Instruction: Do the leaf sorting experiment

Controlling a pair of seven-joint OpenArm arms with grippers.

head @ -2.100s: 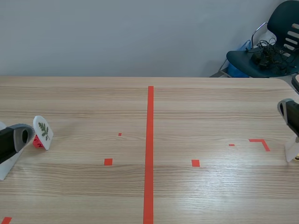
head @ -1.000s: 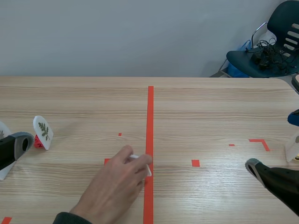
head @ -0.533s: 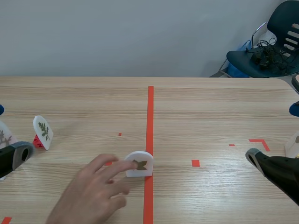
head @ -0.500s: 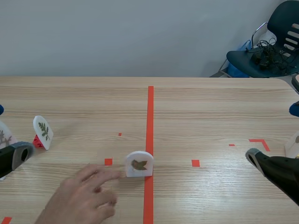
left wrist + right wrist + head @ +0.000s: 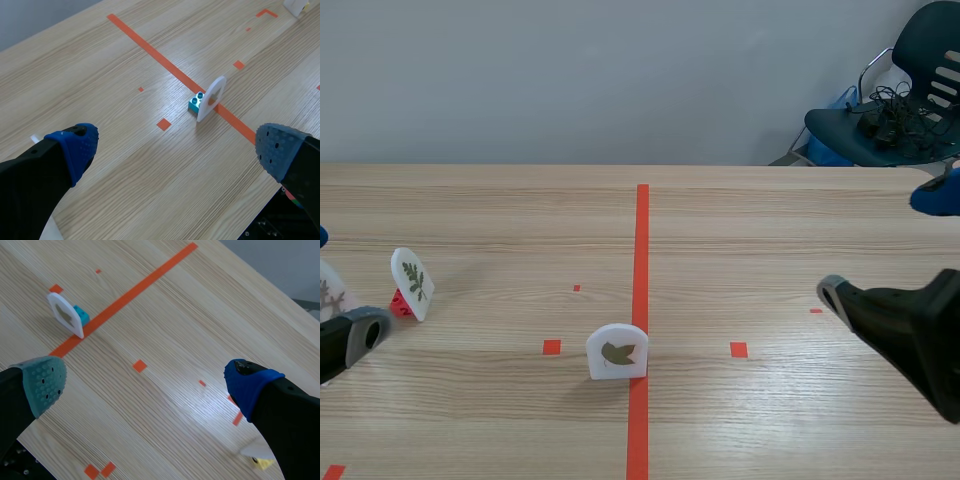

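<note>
Leaf card [image 5: 617,352] upright on centre tape line [image 5: 641,250], left of right gripper [image 5: 145,385] | right gaping wide, empty (left gripper [image 5: 175,147] likewise) | my call: straddle the card's thin faces, squeeze gently, don't topple it.

White, teal and red against pale wood grain.
The middle card [image 5: 617,352] is white with an olive-brown leaf and a teal block [image 5: 196,102]; the left card [image 5: 411,283] has a green sprig and a red block [image 5: 401,304]; orange-red tape lines [image 5: 641,250] cross the counter [image 5: 770,230].
</note>
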